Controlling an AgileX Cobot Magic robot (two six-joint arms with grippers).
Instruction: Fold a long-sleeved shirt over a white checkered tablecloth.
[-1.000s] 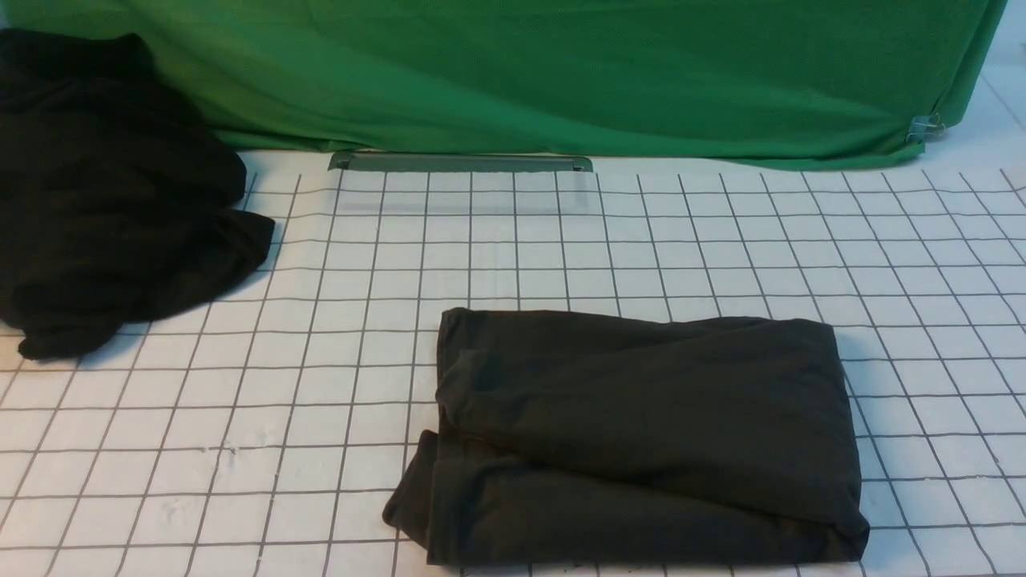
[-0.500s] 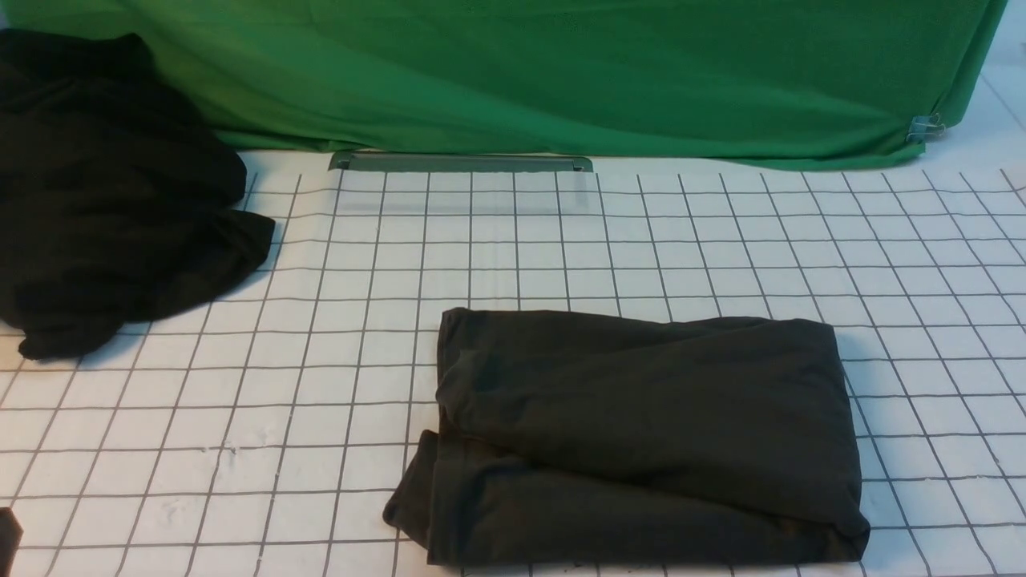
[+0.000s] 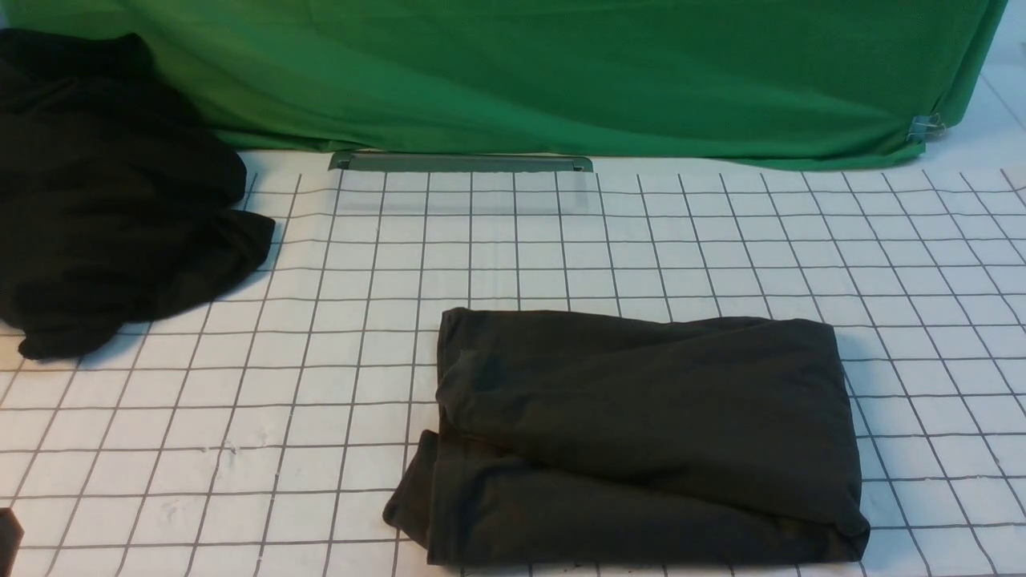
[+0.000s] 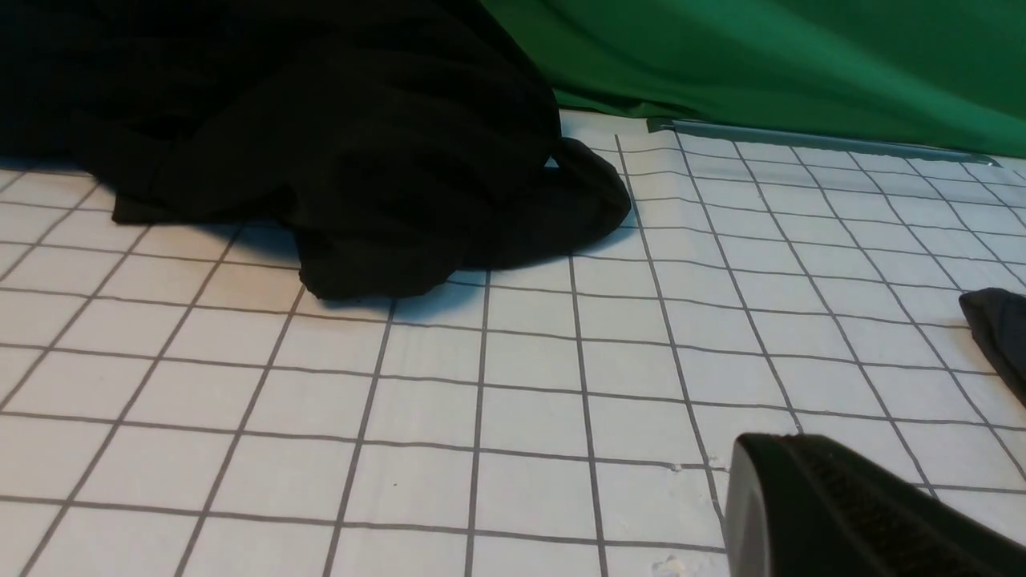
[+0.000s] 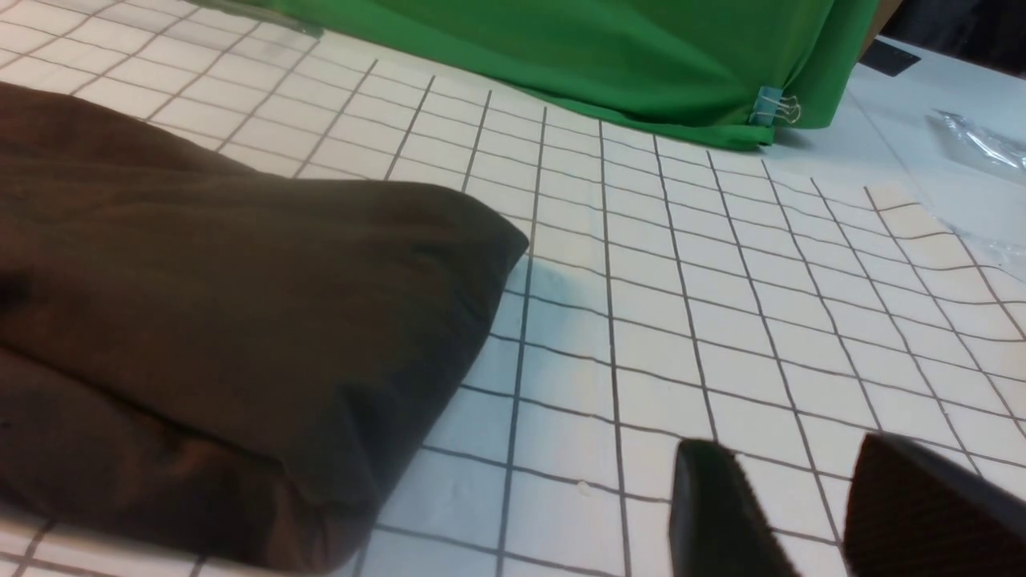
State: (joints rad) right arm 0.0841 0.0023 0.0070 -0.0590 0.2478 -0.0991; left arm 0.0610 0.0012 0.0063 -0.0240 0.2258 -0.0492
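The long-sleeved shirt lies folded into a thick dark brownish rectangle on the white checkered tablecloth, toward the near right. In the right wrist view the shirt fills one side, and my right gripper stands open beside its corner, over bare tablecloth with nothing between the fingers. My left gripper is shut and empty above bare tablecloth; one corner of the shirt shows off to its side. Only a dark sliver of the left gripper shows in the front view.
A blacker heap of fabric lies at the far left, also seen as the black heap in the left wrist view. A green backdrop cloth hangs behind, with a grey bar at its foot and a binder clip.
A dark tip of the left gripper has come into the front view's lower left corner. The shirt has not moved.
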